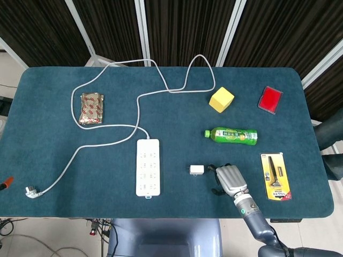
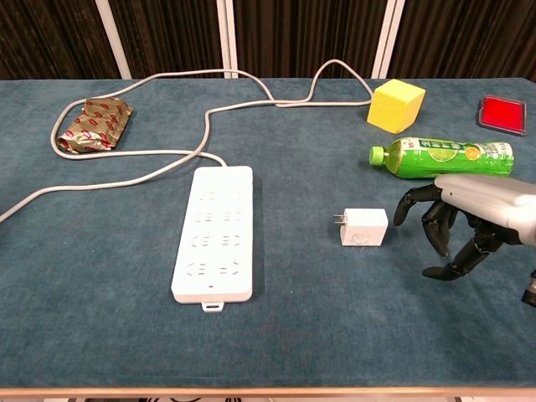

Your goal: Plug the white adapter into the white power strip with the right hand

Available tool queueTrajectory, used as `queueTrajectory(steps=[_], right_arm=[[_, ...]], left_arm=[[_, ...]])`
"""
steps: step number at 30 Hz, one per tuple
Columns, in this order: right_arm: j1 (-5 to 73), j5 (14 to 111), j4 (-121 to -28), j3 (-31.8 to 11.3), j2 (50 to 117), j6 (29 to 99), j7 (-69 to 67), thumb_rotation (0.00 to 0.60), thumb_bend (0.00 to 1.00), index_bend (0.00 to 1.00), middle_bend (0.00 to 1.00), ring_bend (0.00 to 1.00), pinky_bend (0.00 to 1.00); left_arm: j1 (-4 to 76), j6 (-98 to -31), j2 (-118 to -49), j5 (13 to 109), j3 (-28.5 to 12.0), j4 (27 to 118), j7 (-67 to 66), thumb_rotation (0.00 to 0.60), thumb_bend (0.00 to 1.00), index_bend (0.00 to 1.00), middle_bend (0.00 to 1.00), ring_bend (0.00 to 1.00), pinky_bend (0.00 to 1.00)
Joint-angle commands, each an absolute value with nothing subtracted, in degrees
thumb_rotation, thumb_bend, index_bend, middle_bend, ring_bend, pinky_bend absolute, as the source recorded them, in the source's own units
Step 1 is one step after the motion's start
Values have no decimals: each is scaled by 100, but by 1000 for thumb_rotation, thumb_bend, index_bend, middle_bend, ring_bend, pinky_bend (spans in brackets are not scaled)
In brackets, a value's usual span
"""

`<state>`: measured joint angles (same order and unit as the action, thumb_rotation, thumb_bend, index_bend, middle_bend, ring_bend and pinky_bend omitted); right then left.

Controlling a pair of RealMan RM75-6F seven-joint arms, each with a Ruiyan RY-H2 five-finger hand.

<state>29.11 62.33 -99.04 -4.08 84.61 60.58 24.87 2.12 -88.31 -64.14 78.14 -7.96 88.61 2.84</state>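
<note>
Your small white boxy plastic adapter (image 2: 363, 227) lies on its side on the blue-covered bench (image 1: 53, 134), prongs pointing toward the long white plastic power strip (image 2: 214, 232), which lies flat to its left, apart from it, with its grey cord (image 1: 161, 80) looping away across the far side. Your right hand (image 2: 456, 224) sits just beside the adapter on its right, not touching it, fingers (image 2: 413, 203) apart and curled downward with nothing between them; the left hand shows in neither view. By the look of it you are at the reach-and-grasp step, so the plugging itself is all yet to do. Close the gap slowly and take the adapter across its two broad faces, thumb on one side and fingers on the other, well back from the prongs so they stay free and visible. A light box like this will likely skid if a fingertip nudges it first, so come down over it rather than sweeping in from the side. Once it is held, you will need to turn it so the prongs point down at a socket. Keep your wrist clear of the green plastic drink bottle (image 2: 441, 157) lying near behind the hand.
</note>
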Motion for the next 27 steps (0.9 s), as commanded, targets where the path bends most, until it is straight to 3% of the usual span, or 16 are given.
queueTrajectory(steps=[1,27], right_arm=[[2928,6224,-9917,-412,8471,6059,2512,600,280,327,666,508,354],[3114,6097,-10105,-465,8574,6104,2736,600,280,328,665,508,354]], left_arm=[[211,-8831,-6408,7823,-793,8865,305,600,68,113,0,0,0],[211,-8826,-6397,7836,-786,8862,329,600,68,113,0,0,0]])
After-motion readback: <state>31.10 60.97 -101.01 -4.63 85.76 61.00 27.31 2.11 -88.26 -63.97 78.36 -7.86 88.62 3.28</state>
